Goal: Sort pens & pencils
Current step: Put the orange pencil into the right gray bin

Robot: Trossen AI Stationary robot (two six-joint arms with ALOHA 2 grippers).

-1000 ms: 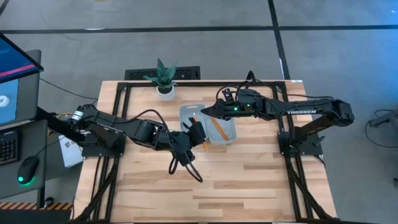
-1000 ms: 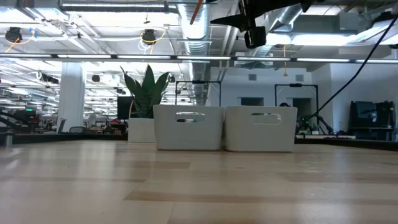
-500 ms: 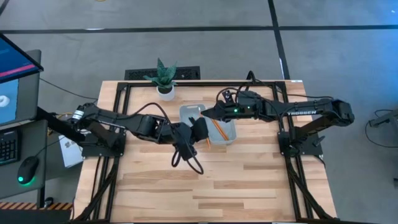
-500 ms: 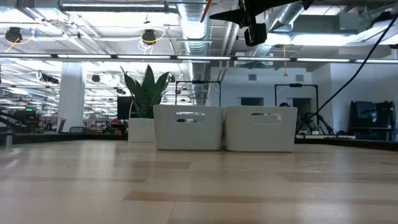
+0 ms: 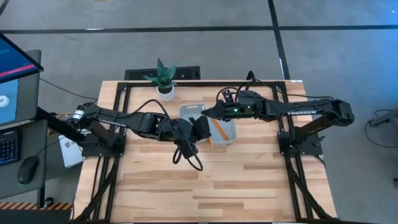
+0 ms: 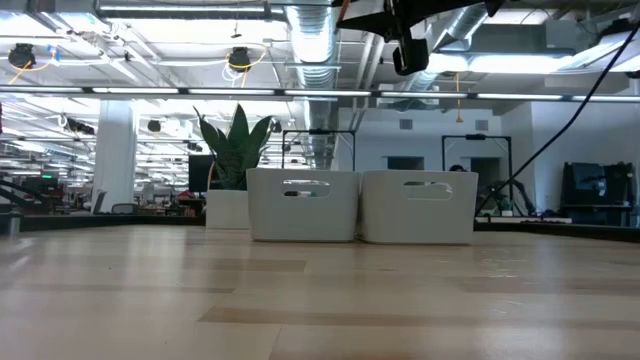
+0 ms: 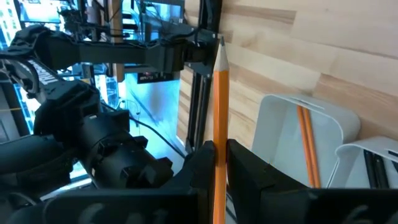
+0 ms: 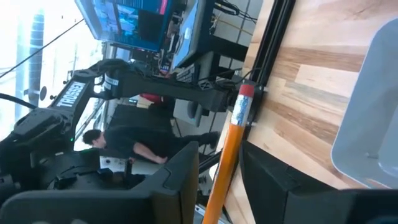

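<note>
My left gripper is clamped on a pencil, hovering just beside the right-hand bin near the table's far edge; my right gripper straddles the same pencil, grip unclear.

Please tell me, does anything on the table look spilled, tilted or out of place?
Nothing stands out. The two white bins stand upright side by side, two pencils lie inside a bin, and the left gripper holds a third pencil.

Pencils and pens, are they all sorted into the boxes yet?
Not quite. Two orange pencils lie in a white bin, black pens in the bin beside it. The left gripper has its fingers shut on a third pencil. The same pencil also shows at the right gripper. The held pencil is left to drop in.
</note>
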